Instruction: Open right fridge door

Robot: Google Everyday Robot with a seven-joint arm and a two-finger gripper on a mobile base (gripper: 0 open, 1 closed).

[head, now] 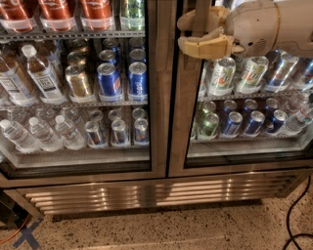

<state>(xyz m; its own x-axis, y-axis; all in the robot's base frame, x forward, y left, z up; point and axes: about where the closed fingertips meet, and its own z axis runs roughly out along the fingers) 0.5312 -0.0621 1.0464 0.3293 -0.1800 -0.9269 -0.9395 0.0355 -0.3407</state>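
The gripper (183, 34) is seen with its two fingers parted, one above the other, at the vertical handle (201, 12) of the right fridge door (178, 122), which spreads behind and below it. The arm (274, 27) is stretched in level from the right.

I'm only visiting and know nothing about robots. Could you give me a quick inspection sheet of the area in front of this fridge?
Surface: speckled floor, bare apart from cables.
Job's things: right fridge door looks shut; cans behind its glass.
Clutter: nothing seen.
Grippers: hand high up at the right door's left frame edge.
Cables: black cable on the floor at right; orange cable at lower left.
Surroundings: left fridge door, shut; steel grille below.
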